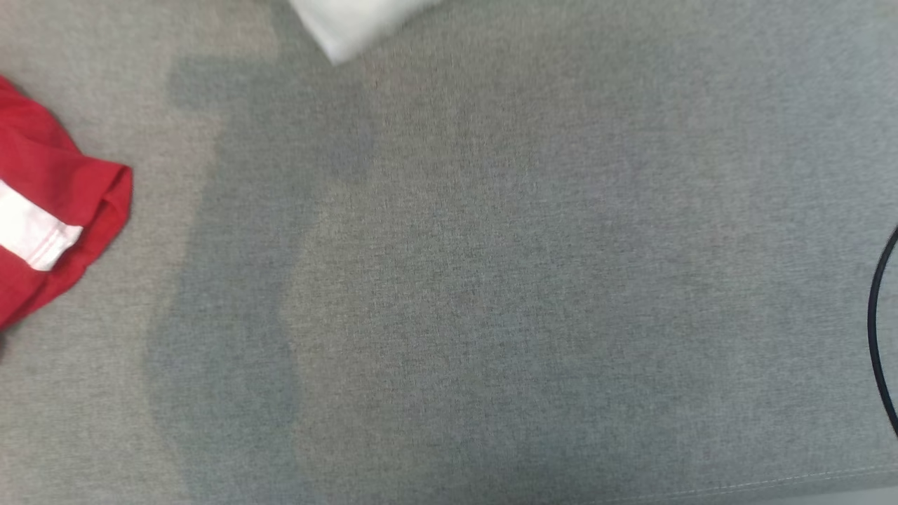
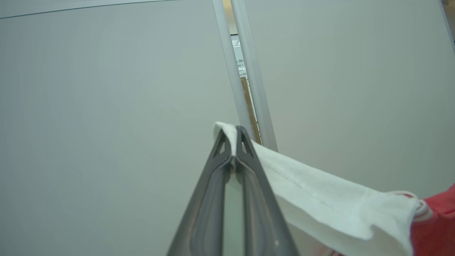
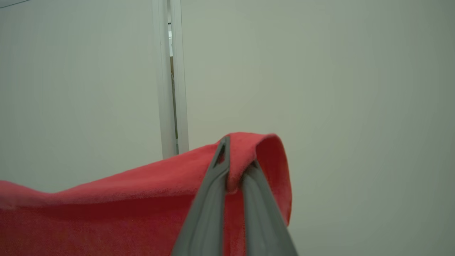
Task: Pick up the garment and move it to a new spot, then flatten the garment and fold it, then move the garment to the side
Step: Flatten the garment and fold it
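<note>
A wide grey fabric surface [image 1: 491, 280] lies below the robot's head. At the left edge of that surface rests a crumpled red cloth [image 1: 49, 175] with a white band [image 1: 31, 235] across it. I cannot tell whether this is part of the garment the arms hold. At the far edge of the surface, left of centre, a blurred corner of white cloth [image 1: 351, 24] pokes in. At the surface's right edge, a thin black cable [image 1: 880, 315] curves in and out again.

The garment [image 3: 106, 206] is red with a white part, and both arms hold it up in front of pale wall panels [image 2: 106, 106] split by an upright seam [image 2: 245, 71]. The left gripper [image 2: 233, 132] is clenched on the white hem [image 2: 320, 192], with the cloth pinched between its dark fingertips. From there the hem runs off sideways to join the red cloth. The right gripper [image 3: 236, 153] is clamped on a fold of the red cloth, which loops over one fingertip and hangs away in a long sagging edge.
</note>
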